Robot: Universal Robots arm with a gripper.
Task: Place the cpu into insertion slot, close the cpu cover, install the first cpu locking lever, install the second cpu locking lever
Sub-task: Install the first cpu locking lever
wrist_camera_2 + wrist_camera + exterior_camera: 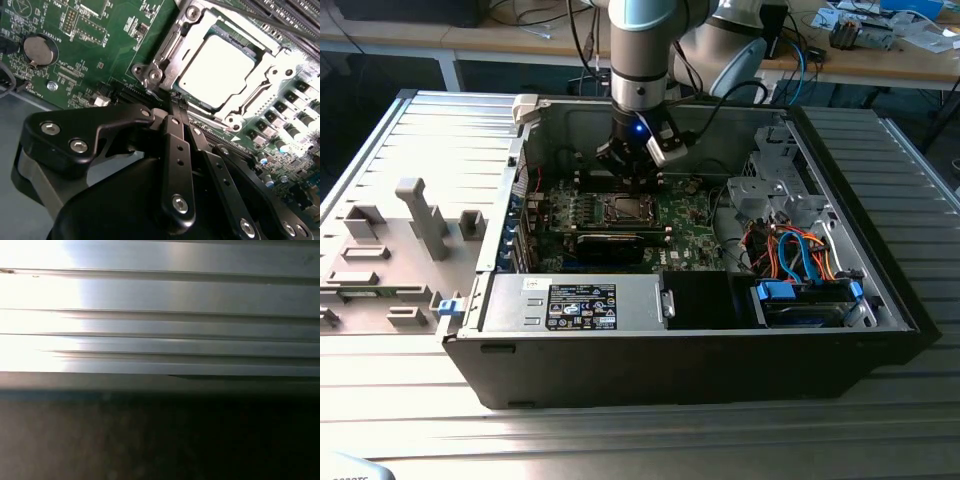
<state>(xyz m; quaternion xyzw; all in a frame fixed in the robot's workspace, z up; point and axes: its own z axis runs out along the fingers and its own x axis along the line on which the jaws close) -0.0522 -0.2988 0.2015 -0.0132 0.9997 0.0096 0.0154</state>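
A ribbed metal table [410, 400] carries an open computer case [720, 370], with cluttered wooden benches behind; inside the case lies the green motherboard [75, 60], and the arm's gripper [632, 170] hangs just above its socket. In the second wrist view the cpu [216, 71] sits flat in the insertion slot, and the cpu cover [262, 67] lies down over it, its frame around the pale metal top; so the first two steps look done. The gripper [176, 102] has its fingers [175, 127] pressed together with nothing between them, the tips at the socket's edge beside a corner screw [155, 74]; whether either locking lever is latched I cannot tell, so that part looks unfinished.
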